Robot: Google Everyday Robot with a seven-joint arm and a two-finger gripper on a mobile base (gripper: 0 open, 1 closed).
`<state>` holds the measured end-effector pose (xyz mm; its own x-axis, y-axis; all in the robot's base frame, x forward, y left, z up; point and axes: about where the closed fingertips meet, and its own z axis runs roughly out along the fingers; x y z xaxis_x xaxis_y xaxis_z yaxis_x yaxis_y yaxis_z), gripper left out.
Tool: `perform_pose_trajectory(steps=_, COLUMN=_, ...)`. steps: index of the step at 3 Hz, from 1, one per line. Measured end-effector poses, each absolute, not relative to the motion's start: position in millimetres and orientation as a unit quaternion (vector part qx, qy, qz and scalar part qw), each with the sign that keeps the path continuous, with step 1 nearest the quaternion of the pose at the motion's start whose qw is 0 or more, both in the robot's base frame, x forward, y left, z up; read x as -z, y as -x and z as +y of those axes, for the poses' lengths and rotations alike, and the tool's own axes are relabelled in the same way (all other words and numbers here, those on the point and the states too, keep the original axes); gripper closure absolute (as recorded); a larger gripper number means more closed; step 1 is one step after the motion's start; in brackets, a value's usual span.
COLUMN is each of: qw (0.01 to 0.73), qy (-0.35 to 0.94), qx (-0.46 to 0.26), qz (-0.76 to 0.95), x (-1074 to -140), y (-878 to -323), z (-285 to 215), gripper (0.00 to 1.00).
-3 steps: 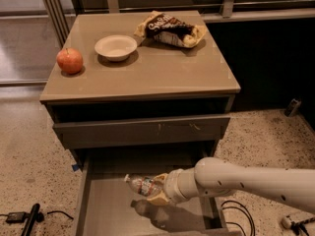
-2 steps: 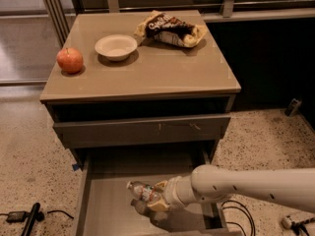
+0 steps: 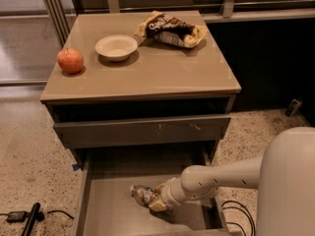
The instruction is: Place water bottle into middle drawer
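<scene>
End effector [image 3: 158, 201] low inside the open middle drawer [image 3: 106, 215], clenched on the base end of the water bottle [image 3: 142, 194]. Bottle tilted steeply, cap pointing down and left, close over the drawer floor; contact cannot be told.

Risks:
- If let go above the floor, the round bottle may roll to a side wall.
- Arm rising steeply may strike the scratched drawer front [image 3: 142, 130] overhead.

Apple [image 3: 70, 60] and bowl [image 3: 116, 47] sit on the counter [image 3: 162, 68].

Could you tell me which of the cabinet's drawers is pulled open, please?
The middle drawer, below the shut scratched-front drawer; the gripper holds the water bottle inside it.
</scene>
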<state>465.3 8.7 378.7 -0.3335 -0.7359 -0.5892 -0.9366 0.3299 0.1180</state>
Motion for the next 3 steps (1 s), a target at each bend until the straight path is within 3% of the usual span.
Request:
perform_pose_trajectory(steps=1, qw=0.218, qy=0.535, qx=-0.224, qz=0.785, x=-375.2, y=-466.0, z=8.6, gripper=0.83)
perform_pose_trajectory(steps=3, qw=0.218, qy=0.535, qx=-0.224, qz=0.785, x=-375.2, y=-466.0, z=8.6, gripper=0.36)
